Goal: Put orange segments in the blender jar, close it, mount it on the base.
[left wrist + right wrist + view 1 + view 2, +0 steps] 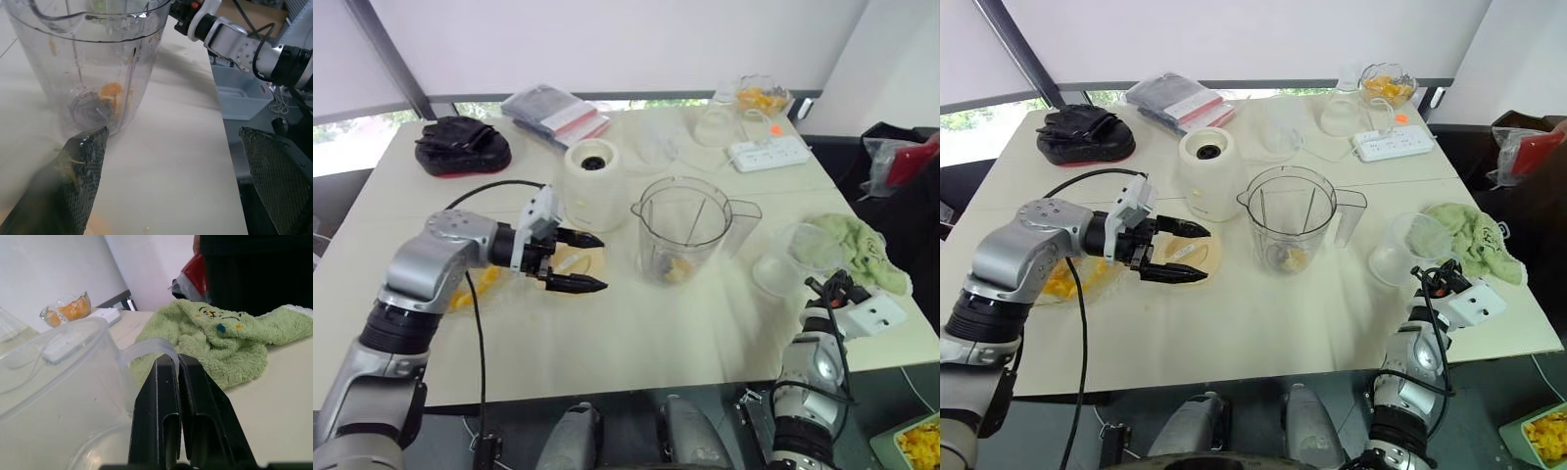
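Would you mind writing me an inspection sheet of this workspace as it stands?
Surface: cream table, crowded along its far edge.
Job's things: blender jar upright, lid off, orange pieces at bottom; white base beside it; plate of orange segments under left arm.
Clutter: green towel, power strip, glass bowl, black pouch, packets.
Pincers: left pincer open, empty, near the jar; right pincer shut beside a clear container.
Cables: black cable along left arm.
Surroundings: red bag off the table's right edge.
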Action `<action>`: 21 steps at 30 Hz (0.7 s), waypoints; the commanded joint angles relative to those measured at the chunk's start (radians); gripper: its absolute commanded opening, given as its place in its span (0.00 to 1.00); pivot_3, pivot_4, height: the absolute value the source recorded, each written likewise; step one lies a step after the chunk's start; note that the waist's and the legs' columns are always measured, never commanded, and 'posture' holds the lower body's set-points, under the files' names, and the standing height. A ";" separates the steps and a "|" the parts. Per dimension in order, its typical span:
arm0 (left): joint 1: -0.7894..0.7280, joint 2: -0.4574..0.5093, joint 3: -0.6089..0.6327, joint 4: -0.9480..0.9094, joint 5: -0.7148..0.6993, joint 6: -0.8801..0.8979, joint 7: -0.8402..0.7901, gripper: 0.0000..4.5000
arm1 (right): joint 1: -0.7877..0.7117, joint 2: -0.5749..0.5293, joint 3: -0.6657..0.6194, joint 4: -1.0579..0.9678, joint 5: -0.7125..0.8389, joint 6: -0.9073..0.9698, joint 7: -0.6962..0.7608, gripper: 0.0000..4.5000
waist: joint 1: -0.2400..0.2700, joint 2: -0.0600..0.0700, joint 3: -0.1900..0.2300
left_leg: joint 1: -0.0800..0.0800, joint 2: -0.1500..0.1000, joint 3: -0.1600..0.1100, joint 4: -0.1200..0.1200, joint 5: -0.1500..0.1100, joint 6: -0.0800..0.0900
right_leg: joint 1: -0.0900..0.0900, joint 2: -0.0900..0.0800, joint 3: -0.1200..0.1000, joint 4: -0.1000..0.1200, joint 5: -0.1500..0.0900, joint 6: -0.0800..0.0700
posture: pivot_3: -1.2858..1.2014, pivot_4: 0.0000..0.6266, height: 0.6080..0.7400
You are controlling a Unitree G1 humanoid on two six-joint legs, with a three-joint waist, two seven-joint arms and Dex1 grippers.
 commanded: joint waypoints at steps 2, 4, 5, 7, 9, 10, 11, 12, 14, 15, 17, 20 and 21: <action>-0.008 -0.002 0.006 -0.005 0.001 -0.022 0.006 0.98 | 0.018 -0.011 0.013 -0.020 -0.024 0.011 -0.022 0.41 | 0.000 0.001 0.001 | 0.000 0.000 0.000 0.000 0.000 0.000 | -0.001 0.000 0.000 0.000 0.000 0.000 | 0.52 0.24 1.00; -0.008 -0.004 0.005 -0.001 0.002 -0.025 0.008 0.98 | 0.026 -0.015 0.020 -0.023 -0.034 0.014 -0.023 0.54 | 0.000 0.001 0.001 | 0.000 0.000 0.000 0.000 0.000 0.000 | -0.001 0.000 0.000 0.000 0.000 0.000 | 0.52 0.24 1.00; -0.009 -0.004 0.004 0.000 0.003 -0.027 0.009 0.98 | 0.030 -0.014 0.024 -0.025 -0.036 0.015 -0.025 0.54 | 0.000 0.001 0.001 | 0.000 0.000 0.000 0.000 0.000 0.000 | -0.001 0.000 0.000 0.000 0.000 0.000 | 0.52 0.24 1.00; -0.010 -0.007 0.002 0.002 0.004 -0.029 0.011 0.98 | 0.037 -0.014 0.026 -0.028 -0.043 0.013 -0.031 0.54 | 0.000 0.001 0.001 | 0.000 0.000 0.000 0.000 0.000 0.000 | -0.001 0.000 0.000 0.000 0.000 0.000 | 0.52 0.24 1.00; -0.010 -0.009 0.001 0.004 0.006 -0.032 0.013 0.98 | 0.047 -0.013 0.028 -0.040 -0.047 0.013 -0.037 0.54 | 0.000 0.001 0.001 | 0.000 0.000 0.000 0.000 0.000 0.000 | -0.001 0.000 0.000 0.000 0.000 0.000 | 0.52 0.24 1.00; -0.010 -0.011 0.000 0.007 0.007 -0.035 0.014 0.98 | 0.055 -0.011 0.029 -0.049 -0.048 0.014 -0.038 0.54 | 0.000 0.001 0.001 | 0.000 0.000 0.000 0.000 0.000 0.000 | -0.001 0.000 0.000 0.000 0.000 0.000 | 0.52 0.24 1.00; -0.010 -0.012 -0.001 0.009 0.008 -0.038 0.014 0.98 | 0.067 -0.008 0.032 -0.063 -0.051 0.016 -0.041 0.54 | 0.000 0.001 0.001 | 0.000 0.000 0.000 0.000 0.000 0.000 | -0.001 0.000 0.000 0.000 0.000 0.000 | 0.52 0.24 1.00; -0.010 -0.014 -0.002 0.010 0.009 -0.040 0.016 0.98 | 0.079 -0.006 0.034 -0.077 -0.052 0.019 -0.043 0.54 | 0.001 0.001 0.001 | 0.000 0.000 0.000 0.000 0.000 0.000 | -0.001 0.000 0.000 0.000 0.000 0.000 | 0.52 0.24 1.00; -0.010 -0.016 -0.004 0.012 0.009 -0.043 0.017 0.98 | 0.105 -0.001 0.043 -0.113 -0.055 0.029 -0.046 0.54 | 0.001 0.001 0.001 | 0.000 0.000 0.000 0.000 0.000 0.000 | -0.001 0.000 0.000 0.000 0.000 0.000 | 0.52 0.24 1.00; -0.011 -0.018 -0.005 0.015 0.009 -0.045 0.017 0.98 | 0.121 0.002 0.051 -0.134 -0.057 0.038 -0.046 0.54 | 0.001 0.001 0.001 | 0.000 0.000 0.000 0.000 0.000 0.000 | -0.001 0.000 0.000 0.000 0.000 0.000 | 0.52 0.24 1.00; -0.010 -0.019 -0.008 0.023 0.009 -0.047 0.012 0.98 | 0.158 0.004 0.068 -0.178 -0.063 0.057 -0.043 0.54 | 0.001 0.001 0.001 | 0.000 0.000 0.000 0.000 0.000 0.000 | 0.000 0.000 0.000 0.000 0.000 0.000 | 0.52 0.24 1.00; -0.016 -0.026 -0.019 0.045 0.016 -0.053 0.001 0.98 | 0.218 0.000 0.092 -0.253 -0.068 0.092 -0.035 0.54 | 0.001 0.001 0.001 | 0.000 0.000 0.000 0.000 0.000 0.000 | 0.000 0.000 0.000 0.000 0.000 0.000 | 0.52 0.24 1.00; -0.022 -0.028 -0.022 0.058 0.018 -0.056 -0.003 0.98 | 0.239 -0.003 0.101 -0.283 -0.070 0.108 -0.032 0.54 | 0.001 0.001 0.001 | 0.000 0.000 0.000 0.000 0.000 0.000 | 0.000 0.000 0.000 0.000 0.000 0.000 | 0.52 0.24 1.00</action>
